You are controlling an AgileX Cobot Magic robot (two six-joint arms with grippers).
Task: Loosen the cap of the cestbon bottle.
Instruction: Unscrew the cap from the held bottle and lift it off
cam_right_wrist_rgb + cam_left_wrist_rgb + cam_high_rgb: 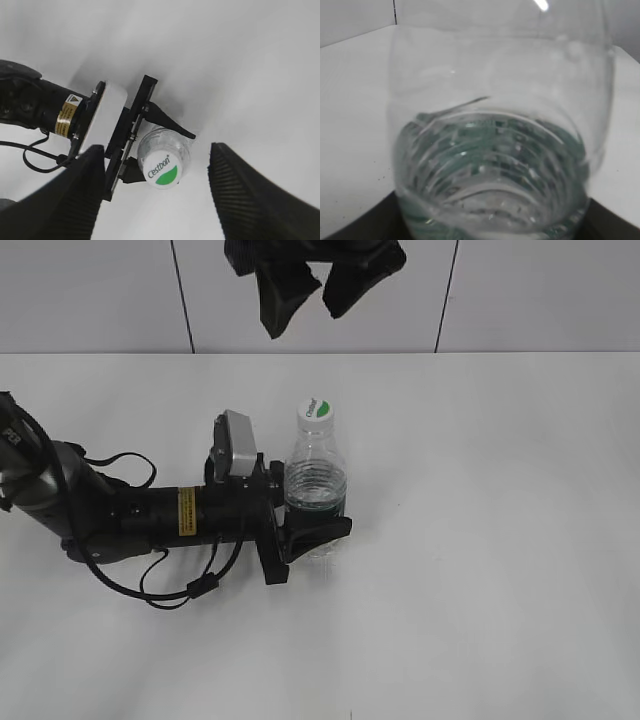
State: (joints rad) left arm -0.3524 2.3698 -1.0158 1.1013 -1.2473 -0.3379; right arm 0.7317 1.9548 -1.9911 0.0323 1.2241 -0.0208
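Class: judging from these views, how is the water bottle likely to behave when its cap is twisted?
The bottle is thin, clear, ribbed plastic, so it probably flexes under squeeze. It looks only partly filled, so likely light and tippy. The left gripper clamps its lower body, which should resist spinning.

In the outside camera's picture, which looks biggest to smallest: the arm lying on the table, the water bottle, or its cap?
1. Left arm
2. Cestbon bottle
3. Cap

All sit about equally far from the camera, so the order is clear.

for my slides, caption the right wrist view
Open right gripper above the white round plastic cap; left gripper clamps the clear ribbed bottle.
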